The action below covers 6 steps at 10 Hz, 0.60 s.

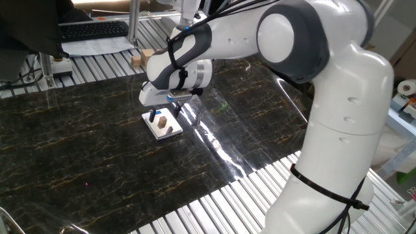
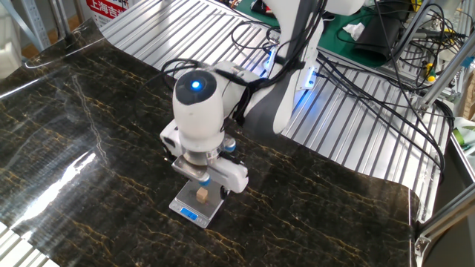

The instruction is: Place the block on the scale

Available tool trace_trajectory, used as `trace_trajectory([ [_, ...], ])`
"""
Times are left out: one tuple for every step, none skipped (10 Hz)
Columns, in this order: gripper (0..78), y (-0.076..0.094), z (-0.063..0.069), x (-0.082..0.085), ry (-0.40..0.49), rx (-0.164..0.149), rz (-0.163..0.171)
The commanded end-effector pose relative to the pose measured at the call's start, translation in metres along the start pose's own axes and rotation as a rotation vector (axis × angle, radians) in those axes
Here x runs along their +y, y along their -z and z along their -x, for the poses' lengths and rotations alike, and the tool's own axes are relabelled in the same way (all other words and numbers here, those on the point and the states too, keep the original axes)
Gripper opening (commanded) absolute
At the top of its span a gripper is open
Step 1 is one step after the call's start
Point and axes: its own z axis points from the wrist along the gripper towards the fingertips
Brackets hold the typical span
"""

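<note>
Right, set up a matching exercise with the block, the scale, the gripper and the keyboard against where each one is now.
Things:
1. block
2. scale
3. gripper
4. keyboard

Places:
A. above the scale, not touching the cube
B. flat on the dark marble-patterned mat
C. beyond the mat's far edge, in the background
D. resting on the silver plate

Pairs: 1-D, 2-B, 3-A, 4-C
</note>
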Motion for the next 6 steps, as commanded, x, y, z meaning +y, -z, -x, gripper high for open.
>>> trace_trajectory([
  [77.5, 0.015, -0.007, 0.008, -0.011, -0.010, -0.017],
  [77.5, 0.017, -0.009, 0.008, -0.011, -0.014, -0.025],
  [77.5, 0.019, -0.009, 0.008, -0.011, -0.018, -0.031],
  [77.5, 0.026, -0.009, 0.003, 0.001, -0.017, -0.053],
  [77.5, 0.035, -0.007, -0.002, 0.009, -0.008, -0.057],
  [77.5, 0.045, -0.004, -0.006, 0.017, 0.006, -0.064],
])
